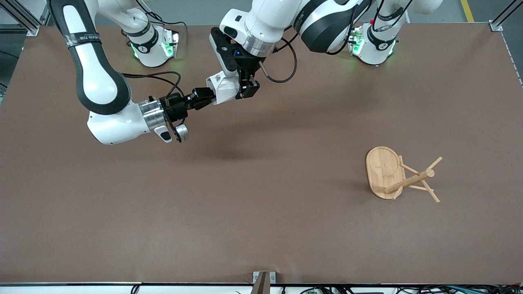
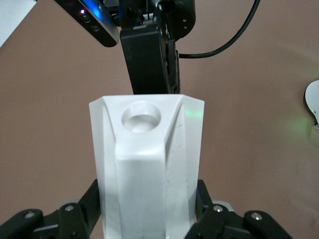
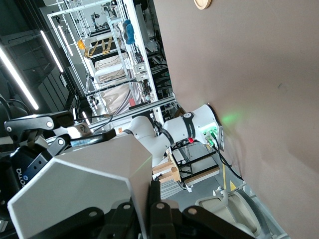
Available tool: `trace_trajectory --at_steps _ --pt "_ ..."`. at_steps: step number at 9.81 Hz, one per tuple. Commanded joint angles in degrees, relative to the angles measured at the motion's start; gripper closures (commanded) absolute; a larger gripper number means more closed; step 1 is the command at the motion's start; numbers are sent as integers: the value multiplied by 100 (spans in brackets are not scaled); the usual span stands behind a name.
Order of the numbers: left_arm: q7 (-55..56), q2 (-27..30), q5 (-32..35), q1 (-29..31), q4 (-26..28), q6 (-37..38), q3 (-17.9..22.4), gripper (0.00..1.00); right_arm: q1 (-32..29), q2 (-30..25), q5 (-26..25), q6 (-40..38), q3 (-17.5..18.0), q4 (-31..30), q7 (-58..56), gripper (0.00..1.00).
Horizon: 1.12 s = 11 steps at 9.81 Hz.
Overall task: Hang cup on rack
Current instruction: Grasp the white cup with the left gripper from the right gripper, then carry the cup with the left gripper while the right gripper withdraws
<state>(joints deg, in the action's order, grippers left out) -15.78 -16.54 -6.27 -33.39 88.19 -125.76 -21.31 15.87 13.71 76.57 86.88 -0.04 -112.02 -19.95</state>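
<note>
Cup [image 3: 84, 189] between right fingers [image 3: 159, 219]

From my remote station: the brown tabletop [image 1: 261, 212] carries only the bamboo rack [image 1: 398, 174], standing upright toward the left arm's end, pegs splayed.

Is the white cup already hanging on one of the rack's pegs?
No. The cup is up in the air, gripped between the left gripper and the right gripper, while the rack stands apart with bare pegs.

Both arms raised, left tool [image 1: 248, 87] and right tool [image 1: 204, 98] clamped, nearly meeting.
</note>
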Motion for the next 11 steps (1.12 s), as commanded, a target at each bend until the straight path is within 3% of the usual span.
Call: trace_trajectory --at_steps 1,3,6,8,10,11 --pt "-48 -192 -32 -80 31 -54 -13 100 21 -220 114 74 -40 -119 70 2" --pt "-92 -183 -32 -19 40 -45 -13 100 -49 -272 -655 83 -188 99 209 0" --pt "-40 -157 -23 121 58 77 74 100 -469 -255 -2851 83 -339 977 1035 0" --pt "187 62 -23 681 32 698 83 100 -900 -255 -3985 118 -348 1444 1579 0" --pt "626 291 90 1375 14 1410 84 99 -1077 -464 -6178 677 -383 1692 1634 0" --pt "872 414 117 1683 23 1596 75 99 -1130 -527 -6928 925 -400 1710 1626 0"
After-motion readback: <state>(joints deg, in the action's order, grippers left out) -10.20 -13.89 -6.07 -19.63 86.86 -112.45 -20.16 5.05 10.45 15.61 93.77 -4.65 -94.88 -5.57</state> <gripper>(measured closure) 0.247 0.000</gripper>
